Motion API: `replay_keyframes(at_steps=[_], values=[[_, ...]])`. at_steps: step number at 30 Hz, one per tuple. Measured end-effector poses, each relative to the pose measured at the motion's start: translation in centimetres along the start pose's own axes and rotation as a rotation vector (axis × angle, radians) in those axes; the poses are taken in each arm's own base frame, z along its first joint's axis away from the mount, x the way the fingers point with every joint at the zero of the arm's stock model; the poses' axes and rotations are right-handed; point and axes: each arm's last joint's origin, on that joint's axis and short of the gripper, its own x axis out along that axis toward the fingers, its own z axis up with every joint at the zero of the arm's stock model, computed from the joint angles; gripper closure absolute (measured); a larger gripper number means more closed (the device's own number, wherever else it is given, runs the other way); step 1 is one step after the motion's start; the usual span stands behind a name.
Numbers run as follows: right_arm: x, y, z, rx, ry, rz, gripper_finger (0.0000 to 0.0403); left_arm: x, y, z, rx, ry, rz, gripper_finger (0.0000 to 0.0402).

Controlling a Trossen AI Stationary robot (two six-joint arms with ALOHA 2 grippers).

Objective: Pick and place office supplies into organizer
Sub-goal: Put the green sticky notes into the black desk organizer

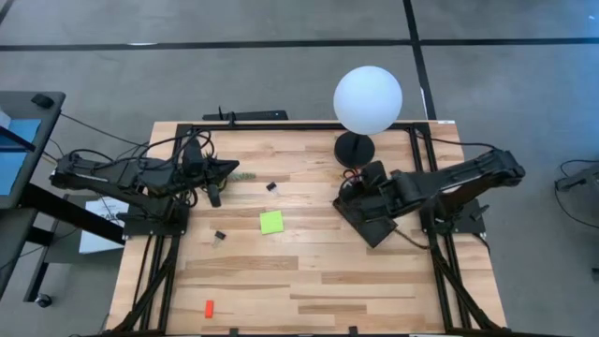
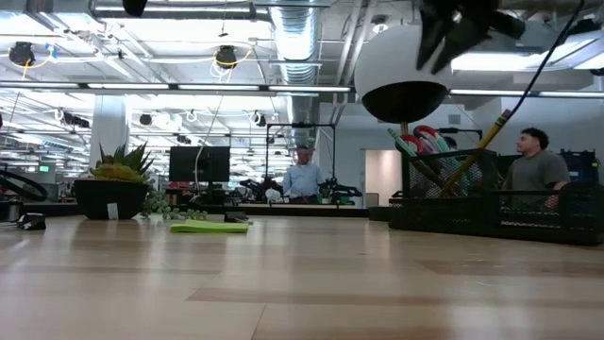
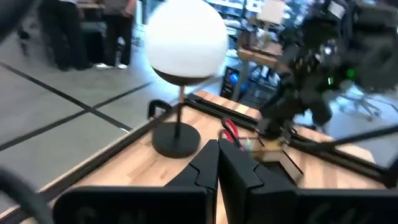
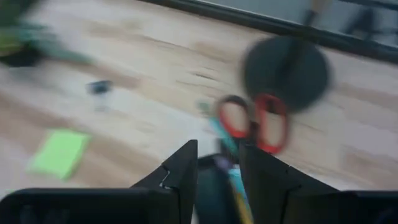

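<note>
Left hand (image 1: 227,167) is resting closed and empty over the wooden worktop (image 1: 309,271), well left of the black compartmented organizer (image 1: 367,217).

Lime-green square sticky-note pad (image 1: 271,222) is lying left of the organizer, still to be fetched; next move probably calls for reaching it.

Right hand (image 4: 217,163) is hovering above the organizer, fingers apart, nothing held: a release step, by my reading.

Right wrist view is showing red-handled scissors (image 4: 256,122) standing in the organizer; high view is showing their handles beside the arm.
</note>
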Motion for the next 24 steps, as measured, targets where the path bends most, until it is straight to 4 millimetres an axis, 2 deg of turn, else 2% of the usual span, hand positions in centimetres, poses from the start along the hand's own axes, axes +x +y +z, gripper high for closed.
replay_keyframes(at_steps=[4,9,14,17,24], values=[[-1.4,1.5,0.5,-0.077,-0.057,0.201,0.0290,0.0,-0.1,-0.8,0.010,0.094,-0.076,0.0401],[-3.0,4.5,0.9,-0.182,-0.197,0.448,0.0290,-0.1,-0.1,-2.2,-0.099,0.278,-0.153,0.0401],[-3.1,7.3,1.2,-0.194,-0.317,0.581,0.0290,0.3,-0.4,-3.6,-0.121,0.430,-0.159,0.0401],[-3.0,8.0,1.5,-0.169,-0.348,0.613,0.0290,0.7,-1.0,-4.5,-0.122,0.507,-0.179,0.0401],[-2.5,7.9,2.1,-0.170,-0.322,0.630,0.0290,0.8,-3.5,-6.3,-0.116,0.655,-0.283,0.0401]])
